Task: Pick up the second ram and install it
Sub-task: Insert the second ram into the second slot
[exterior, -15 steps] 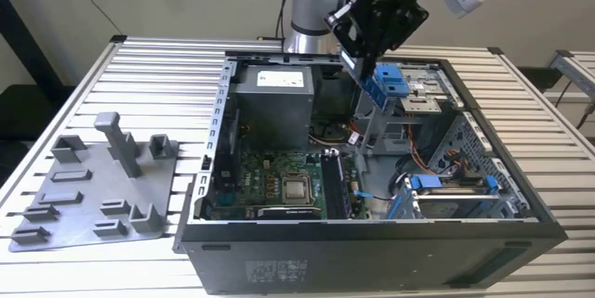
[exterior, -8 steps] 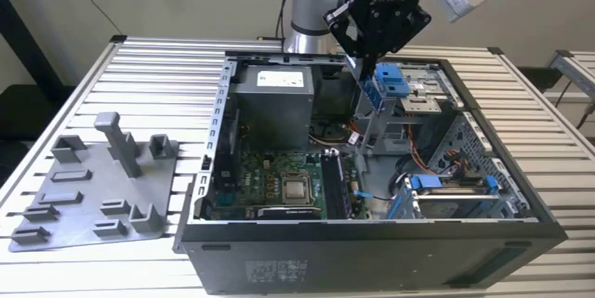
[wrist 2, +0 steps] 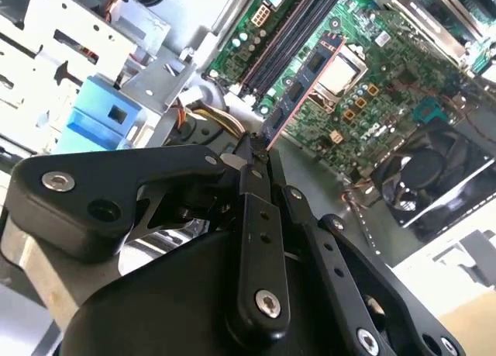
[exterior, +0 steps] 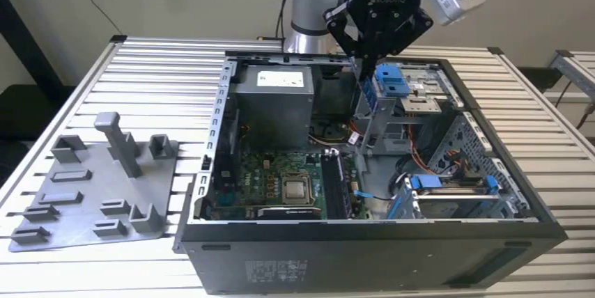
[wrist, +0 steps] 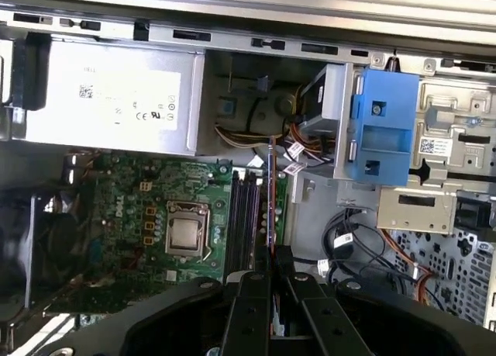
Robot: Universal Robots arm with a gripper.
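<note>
Above the open computer case (exterior: pixel 372 235), the gripper (wrist 2: pixel 252 156) is clamping the middle of the second ram (wrist 2: pixel 306 77), its fingers closing down to the strip's thinness. The strip is sticking out lengthwise on both sides of the fingertips, edge toward the green motherboard (wrist: pixel 132 209) and clear of it. It is running alongside the long black sockets (wrist: pixel 246 216), likely so it can line up with one. The grey power-supply box (wrist: pixel 116 100) is sitting beyond.
</note>
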